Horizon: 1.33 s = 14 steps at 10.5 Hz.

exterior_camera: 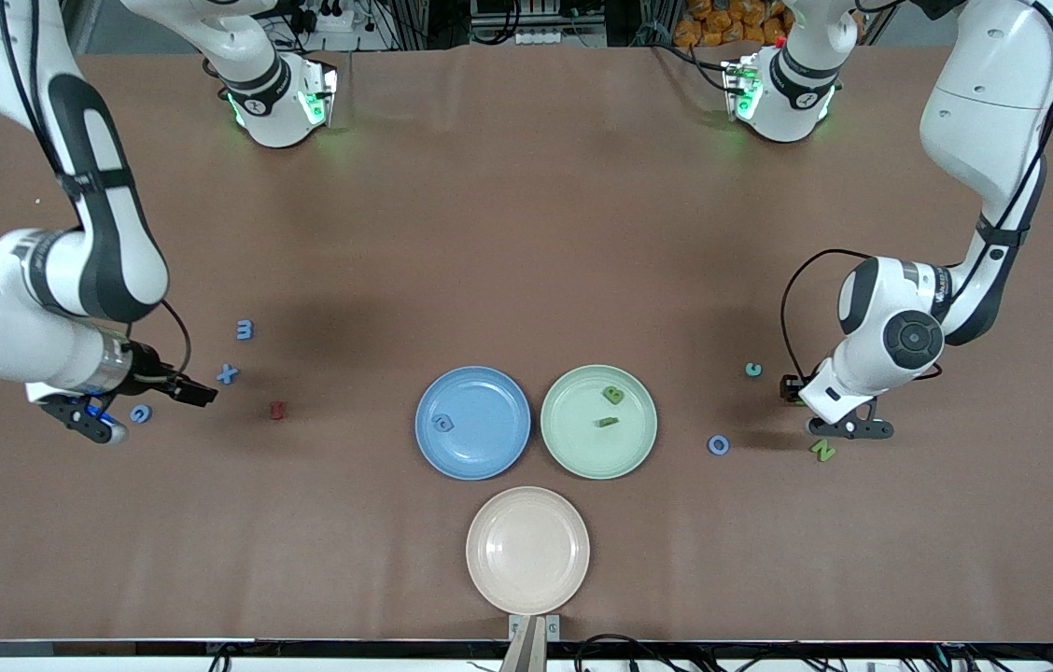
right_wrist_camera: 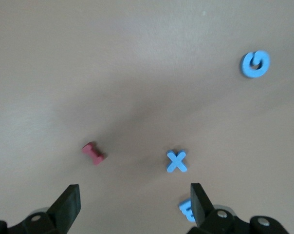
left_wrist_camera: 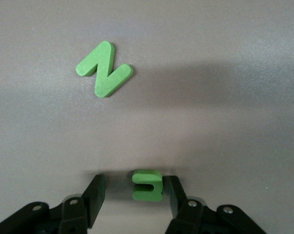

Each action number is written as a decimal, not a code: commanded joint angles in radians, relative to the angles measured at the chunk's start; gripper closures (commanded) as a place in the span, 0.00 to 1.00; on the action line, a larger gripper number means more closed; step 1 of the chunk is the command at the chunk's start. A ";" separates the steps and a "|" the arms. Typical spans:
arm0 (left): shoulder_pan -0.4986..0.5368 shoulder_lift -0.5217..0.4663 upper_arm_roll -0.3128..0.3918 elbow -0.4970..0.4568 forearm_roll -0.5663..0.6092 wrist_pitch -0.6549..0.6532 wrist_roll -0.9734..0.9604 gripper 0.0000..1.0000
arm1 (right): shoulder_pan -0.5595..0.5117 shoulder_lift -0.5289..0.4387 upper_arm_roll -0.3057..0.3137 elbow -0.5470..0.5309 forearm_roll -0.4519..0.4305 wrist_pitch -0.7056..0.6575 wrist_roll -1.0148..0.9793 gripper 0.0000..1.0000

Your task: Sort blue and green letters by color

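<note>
Blue and green letters lie scattered across the brown table (exterior_camera: 526, 215) and on two plates. Toward the right arm's end: a blue G (exterior_camera: 141, 413), a blue X (exterior_camera: 227, 374) and a blue E (exterior_camera: 245, 329), with a dark red letter (exterior_camera: 276, 410) near them. At the middle: a blue plate (exterior_camera: 473, 464) holding one blue letter (exterior_camera: 442, 423), beside a green plate (exterior_camera: 598, 466) holding two green letters (exterior_camera: 612, 395); an empty pink plate (exterior_camera: 527, 588) lies nearer the front camera. Toward the left arm's end: a blue O (exterior_camera: 719, 444), a teal C (exterior_camera: 753, 370) and a green N (exterior_camera: 823, 450).

Left gripper (left_wrist_camera: 132, 195) — low at the table, jaws part-spread around a small green letter (left_wrist_camera: 147, 185), one finger touching it, the other apart. Right gripper (right_wrist_camera: 135, 200) — jaws spread wide, holding nothing, over the table near the blue X.
</note>
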<state>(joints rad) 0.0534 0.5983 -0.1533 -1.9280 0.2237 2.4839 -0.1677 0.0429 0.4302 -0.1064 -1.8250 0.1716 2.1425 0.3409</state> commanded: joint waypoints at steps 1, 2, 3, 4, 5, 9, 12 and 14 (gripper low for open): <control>0.002 0.006 -0.006 -0.006 0.031 0.018 -0.024 0.87 | -0.029 0.097 0.008 -0.002 0.051 0.068 0.015 0.00; -0.003 0.006 -0.006 -0.003 0.031 0.018 -0.026 1.00 | -0.035 0.102 0.008 -0.008 0.049 0.092 0.012 0.00; -0.004 0.005 -0.009 0.000 0.029 0.017 -0.032 1.00 | -0.035 0.093 0.007 -0.046 0.049 0.126 0.012 0.00; -0.009 -0.002 -0.012 0.004 0.031 0.017 -0.032 1.00 | -0.032 0.081 0.007 -0.100 0.048 0.198 0.012 0.00; -0.013 -0.006 -0.021 0.013 0.029 0.017 -0.030 1.00 | -0.025 0.056 0.007 -0.152 0.048 0.247 0.012 0.00; -0.059 0.011 -0.121 0.144 0.014 0.017 -0.085 1.00 | -0.017 0.012 0.007 -0.177 0.048 0.200 0.017 0.00; -0.212 0.050 -0.123 0.239 0.014 0.017 -0.295 1.00 | -0.014 0.009 0.005 -0.209 0.037 0.236 0.018 0.00; -0.286 0.101 -0.123 0.299 0.013 0.017 -0.390 1.00 | -0.008 -0.013 0.005 -0.276 0.036 0.307 0.018 0.00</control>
<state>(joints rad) -0.1659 0.6240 -0.2836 -1.7219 0.2252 2.5064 -0.4595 0.0287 0.4750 -0.1028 -1.9984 0.2038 2.3735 0.3465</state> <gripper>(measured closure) 0.722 0.000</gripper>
